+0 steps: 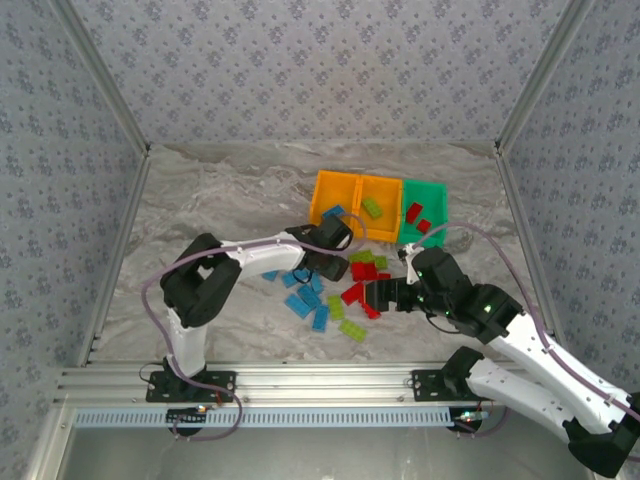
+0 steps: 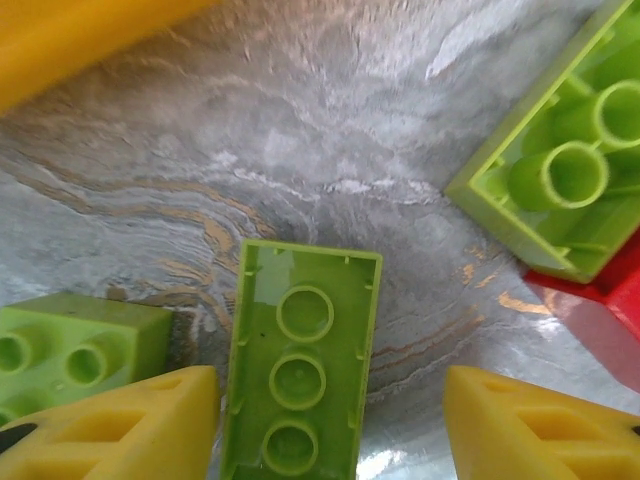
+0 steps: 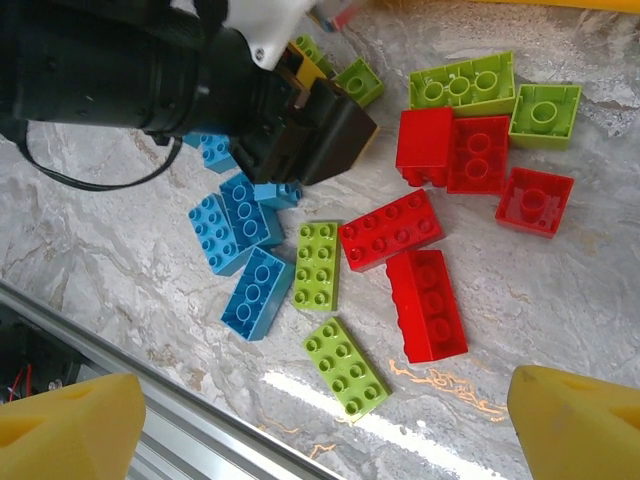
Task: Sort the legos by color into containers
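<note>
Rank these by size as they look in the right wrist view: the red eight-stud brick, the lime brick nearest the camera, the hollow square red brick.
1. red eight-stud brick and lime brick: these look alike, so they are not ranked.
2. square red brick: clearly smaller.

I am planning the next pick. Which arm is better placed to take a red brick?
Right. The right gripper, open, hangs over the red bricks, and the green bin with reds lies on its side. The left gripper straddles a lime brick, jaws open.
</note>
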Action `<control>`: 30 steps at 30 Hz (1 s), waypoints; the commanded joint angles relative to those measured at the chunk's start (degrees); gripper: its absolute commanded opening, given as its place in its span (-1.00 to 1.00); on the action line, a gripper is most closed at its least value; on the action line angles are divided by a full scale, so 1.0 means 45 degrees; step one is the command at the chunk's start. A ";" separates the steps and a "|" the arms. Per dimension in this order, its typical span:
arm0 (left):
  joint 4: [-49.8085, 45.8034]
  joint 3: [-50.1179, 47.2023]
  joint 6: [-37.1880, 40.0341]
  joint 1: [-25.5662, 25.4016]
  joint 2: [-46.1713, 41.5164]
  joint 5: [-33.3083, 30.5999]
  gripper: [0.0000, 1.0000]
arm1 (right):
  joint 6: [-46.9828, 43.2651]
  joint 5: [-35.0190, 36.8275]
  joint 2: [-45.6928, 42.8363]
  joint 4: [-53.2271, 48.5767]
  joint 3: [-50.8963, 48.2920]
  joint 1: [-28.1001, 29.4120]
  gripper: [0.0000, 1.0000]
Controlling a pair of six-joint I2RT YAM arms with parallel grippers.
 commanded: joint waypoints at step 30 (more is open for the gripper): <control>0.1145 0.6818 -0.0092 -0.0116 0.1921 -0.0930 -0.44 | 0.1679 0.2334 -0.2095 -0.0681 -0.0275 0.0054 0.92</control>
